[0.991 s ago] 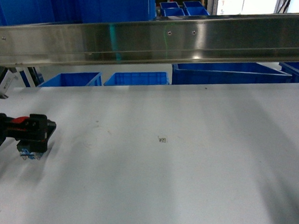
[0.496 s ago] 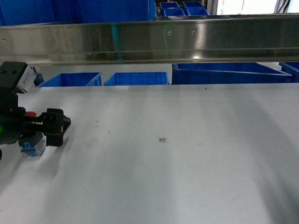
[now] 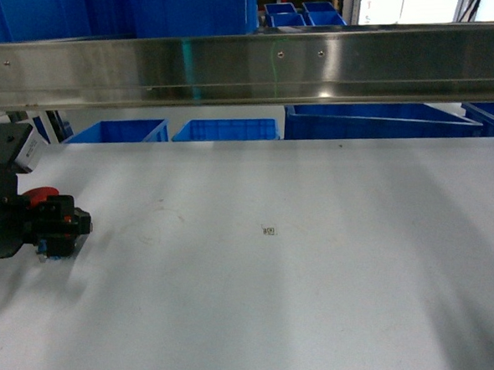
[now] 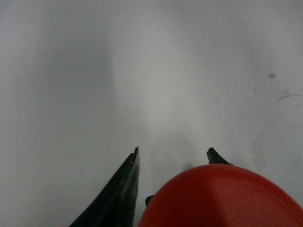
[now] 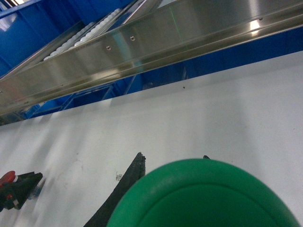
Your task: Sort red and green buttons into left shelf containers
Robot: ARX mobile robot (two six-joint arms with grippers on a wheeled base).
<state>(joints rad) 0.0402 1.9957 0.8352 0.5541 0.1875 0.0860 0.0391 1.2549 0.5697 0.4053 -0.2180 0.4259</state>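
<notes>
Red button (image 3: 36,197): in the head view you see its cap above the left gripper (image 3: 61,228), at the left edge of the white table (image 3: 320,281), with a trace of bluish base showing below the black fingers. The fingers sit closed on the button's body, and the gripper is just over the table surface. A small square marker (image 3: 269,231) lies on the table well to the right of the gripper. Blue bins (image 3: 227,130) stand behind the table's far edge, below a steel rail (image 3: 248,67) that crosses the full width of the view. You cannot see the right gripper in this view.

Left wrist view: the red button (image 4: 222,196) fills the lower right, held between two dark fingertips (image 4: 120,189), the farther one showing only as a tip just above the cap. The white table (image 4: 118,71) lies beyond, with faint scuffs to the right of the cap.

Right wrist view: the green button (image 5: 199,196) fills the lower centre, gripped in the right gripper, of which one dark finger (image 5: 125,184) shows to the left of the cap. The white table (image 5: 213,118) lies beyond it. The left gripper (image 5: 21,188) with the red cap appears at the lower left edge, well apart from the green button. The steel rail (image 5: 156,40) runs diagonally above the table.
</notes>
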